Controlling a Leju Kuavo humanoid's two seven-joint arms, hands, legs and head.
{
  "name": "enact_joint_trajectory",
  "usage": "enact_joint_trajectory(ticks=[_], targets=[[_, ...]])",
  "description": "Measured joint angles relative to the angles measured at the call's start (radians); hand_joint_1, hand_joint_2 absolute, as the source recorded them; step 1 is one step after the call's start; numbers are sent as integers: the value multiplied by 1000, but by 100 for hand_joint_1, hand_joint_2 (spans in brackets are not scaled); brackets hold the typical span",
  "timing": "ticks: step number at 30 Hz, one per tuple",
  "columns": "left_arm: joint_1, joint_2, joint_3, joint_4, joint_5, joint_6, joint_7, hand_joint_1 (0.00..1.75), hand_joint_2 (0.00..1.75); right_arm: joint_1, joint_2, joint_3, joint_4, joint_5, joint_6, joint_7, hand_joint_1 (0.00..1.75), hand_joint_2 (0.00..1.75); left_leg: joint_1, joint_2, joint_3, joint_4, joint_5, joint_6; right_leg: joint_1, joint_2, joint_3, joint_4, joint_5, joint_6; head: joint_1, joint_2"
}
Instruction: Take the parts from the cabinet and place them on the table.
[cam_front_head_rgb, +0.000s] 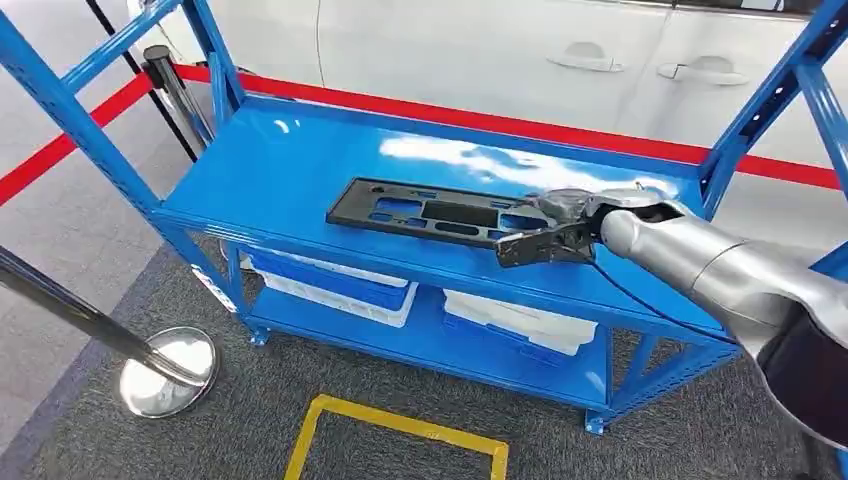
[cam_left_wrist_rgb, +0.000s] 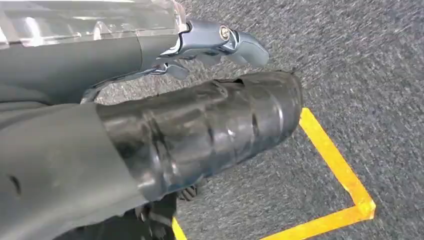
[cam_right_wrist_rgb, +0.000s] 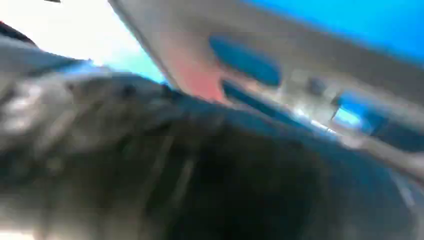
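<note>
Your right hand (cam_front_head_rgb: 548, 232) sits at the near end of the black part (cam_front_head_rgb: 430, 211), a flat, slotted plastic panel lying on the top shelf of the blue cabinet (cam_front_head_rgb: 280, 170). From the hand, the panel stretches away across the shelf toward the far post, with its closest end right under the fingers (cam_front_head_rgb: 520, 246), which reach over its front edge. In the head view the fingers look curled down onto that end, but you cannot tell whether they have actually closed on it or merely rest there; the right wrist view is too blurred to settle it, showing only a smear of the part (cam_right_wrist_rgb: 300, 75) close ahead of the hand against blue. Your left hand (cam_left_wrist_rgb: 210, 47) hangs low over grey carpet, well apart from the cabinet, its fingers apart and holding nothing, with a strip of yellow floor tape (cam_left_wrist_rgb: 340, 170) beyond it. On the shelf beneath the part, two white bins (cam_front_head_rgb: 340, 285) stand side by side.
</note>
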Motion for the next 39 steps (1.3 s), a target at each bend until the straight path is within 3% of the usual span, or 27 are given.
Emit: enact_joint_trajectory(ticks=[1, 2, 3, 4, 6, 8, 9, 11, 13, 14, 15, 16, 17, 19, 20, 21, 22, 23, 24, 30, 35, 39], targets=[[1, 0, 1, 0, -2, 0, 0, 0, 0, 12, 0, 0, 0, 2, -2, -2, 0, 0, 0, 0, -3, -19, 31, 1, 1, 1, 7, 2, -6, 0, 0, 0], [1, 0, 2, 0, -5, 0, 0, 0, 0, 21, 0, 0, 1, 6, -5, -6, 0, 0, 0, 0, 15, -86, 87, 4, 2, 2, 16, 5, -14, 1, 0, 0], [1, 0, 5, 0, -8, 0, 0, 0, 0, 27, 0, 0, 2, 7, -9, -9, 0, 0, 0, 0, 44, -161, 138, 8, 2, 2, 24, 7, -22, 1, 0, 0], [1, 1, 8, 0, -13, 0, 0, 0, 0, 34, 0, 0, 3, 13, -14, -15, 0, 0, -2, 0, 87, -274, 198, 16, 3, 2, 35, 9, -33, 5, 0, 0], [-1, 2, 10, 0, -14, -1, -1, 0, 0, 40, -3, 1, 11, 19, -19, -19, 0, 0, -9, -1, 110, -314, 171, 24, 9, 4, 31, 13, -40, 14, 0, 0], [0, 2, 10, 0, -15, -1, -1, 0, 0, 47, -5, 1, 12, 20, -20, -20, 0, 0, -10, -1, 108, -309, 167, 29, 7, 4, 32, 5, -41, 21, 0, 0], [0, 2, 12, 0, -15, -1, -2, 0, 0, 46, -5, 1, 13, 20, -21, -20, 0, 175, -8, -1, 113, -314, 166, 33, 8, 4, 36, 1, -42, 26, 0, 0], [1, 0, 13, 0, -16, -1, -2, 0, 0, 46, -11, -2, 14, 20, -21, -21, 0, 175, 1, 2, 138, -338, 167, 40, 7, 3, 32, 31, -64, 37, 2, 0], [-2, 0, 16, 0, -16, -1, -2, 0, 0, 47, -11, -2, 17, 22, -21, -21, 0, 175, 1, 2, 145, -338, 161, 47, 0, 3, -46, 174, -124, 47, 2, 0], [-3, 0, 16, 0, -19, -3, -2, 0, 0, 56, -13, -2, 18, 30, -20, -20, 66, 175, 1, 2, 147, -336, 157, 49, -4, 3, -98, 258, -149, 52, 1, 0], [-3, 0, 18, 0, -24, -3, -2, 0, 0, 64, -13, -2, 19, 42, -20, -21, 175, 175, 1, 1, 150, -336, 153, 49, -7, 3, -136, 307, -152, 55, 1, 0], [-2, 0, 18, 0, -25, -4, -2, 0, 0, 68, -13, -2, 19, 50, -21, -23, 175, 175, 2, 0, 154, -333, 147, 48, -12, 2, -149, 305, -128, 59, 2, 0], [1, -1, 20, 0, -27, -5, -2, 0, 0, 67, -13, -2, 19, 57, -19, -25, 175, 175, 4, 0, 160, -328, 142, 48, -18, 2, -136, 258, -83, 66, 1, 0], [0, -2, 27, 0, -27, -13, -3, 0, 0, 68, -16, -2, 20, 63, -14, -29, 175, 175, 10, 0, 168, -308, 119, 43, -35, -4, -64, 76, 36, 92, 1, 0], [0, 1, 34, 0, -27, -15, -4, 0, 0, 75, -20, -2, 22, 66, -13, -31, 175, 175, 8, -3, 165, -300, 111, 38, -35, -2, -55, 55, 14, 107, 2, 0], [-3, 4, 36, 0, -27, -14, -2, 0, 0, 71, -21, -2, 24, 66, -12, -37, 175, 175, 1, -5, 157, -282, 104, 36, -30, 1, -41, 30, 10, 102, 3, 0], [-3, 2, 36, 0, -27, -12, -2, 0, 0, 68, -19, -5, 23, 66, -14, -40, 175, 175, 0, -6, 155, -290, 107, 35, -30, 3, -44, 42, 10, 61, 0, 0], [-2, 2, 37, 0, -27, -10, 1, 0, 0, 64, -17, -5, 21, 67, -14, -40, 175, 175, -1, -5, 159, -292, 104, 33, -28, 3, -41, 39, 5, 67, 1, 0], [-3, 2, 38, 0, -27, -10, 1, 0, 0, 63, -16, -5, 21, 68, -14, -40, 166, 175, 1, -4, 165, -294, 104, 32, -25, 4, -37, 37, 5, 67, 2, 0], [-3, 0, 42, 0, -30, -16, -5, 0, 0, 47, -15, -5, 21, 74, -11, -35, 169, 175, 5, -4, 186, -305, 99, 18, -15, 4, -21, 36, -5, 53, 2, 0], [-2, 0, 43, 0, -31, -20, -11, 0, 0, 54, -16, -4, 21, 77, 1, -34, 175, 175, 7, -4, 185, -306, 102, 10, -14, 4, -22, 36, -3, 52, 2, 0], [-2, 0, 47, 0, -31, -20, -11, 0, 0, 61, -15, -4, 22, 79, 1, -34, 175, 175, 7, -4, 184, -306, 102, 10, -14, 5, -23, 36, -2, 51, 2, 0]])
